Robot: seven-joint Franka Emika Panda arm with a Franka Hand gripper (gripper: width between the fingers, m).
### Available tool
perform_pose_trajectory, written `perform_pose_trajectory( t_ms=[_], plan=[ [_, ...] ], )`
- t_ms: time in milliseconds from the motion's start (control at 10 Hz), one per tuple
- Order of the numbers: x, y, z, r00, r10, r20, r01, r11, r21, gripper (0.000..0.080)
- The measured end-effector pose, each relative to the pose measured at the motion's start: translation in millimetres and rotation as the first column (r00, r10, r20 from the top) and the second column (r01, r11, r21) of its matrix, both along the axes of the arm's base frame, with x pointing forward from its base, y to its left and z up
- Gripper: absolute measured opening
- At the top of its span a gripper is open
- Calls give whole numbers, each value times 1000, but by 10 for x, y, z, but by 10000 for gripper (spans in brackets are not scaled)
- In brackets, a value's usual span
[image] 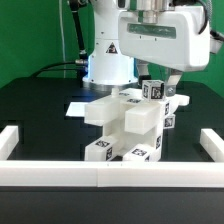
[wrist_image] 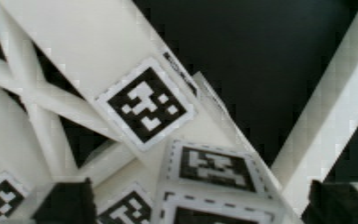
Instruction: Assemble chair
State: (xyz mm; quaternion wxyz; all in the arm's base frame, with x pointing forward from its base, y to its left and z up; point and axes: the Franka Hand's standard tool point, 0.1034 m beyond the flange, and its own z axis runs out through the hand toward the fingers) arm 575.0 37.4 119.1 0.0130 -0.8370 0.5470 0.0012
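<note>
The chair (image: 128, 125) stands partly built in the middle of the black table, a stack of chunky white blocks and bars with black-and-white tags. My gripper (image: 166, 94) hangs over its upper part on the exterior view's right, close to a tagged post (image: 154, 90). In the wrist view white bars cross the picture, and a tagged white piece (wrist_image: 217, 165) lies between my dark fingertips (wrist_image: 62, 203). The gripper (wrist_image: 202, 205) is open, its jaws standing wide on either side of that piece, with gaps showing. The piece between the fingers is visible in the exterior view.
White border rails run along the front (image: 100, 178), the exterior view's left (image: 10, 140) and right (image: 212, 142). The marker board (image: 80, 107) lies flat behind the chair. The arm's white base (image: 108, 65) stands at the back.
</note>
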Motion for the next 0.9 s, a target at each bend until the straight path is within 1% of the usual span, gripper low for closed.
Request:
perform_pose_trajectory(
  t_ms=[100,200,400,500,900],
  plan=[
    [0,-4,0,996,85,1,-85,996,-5,633],
    [0,-3,0,983,185,3,-185,983,-6,645],
    [1,4,0,945,328,6,-328,945,-9,648],
    [1,2,0,911,412,8,-412,911,-11,648],
    [2,-7,0,745,667,7,-667,745,-21,648]
  ],
)
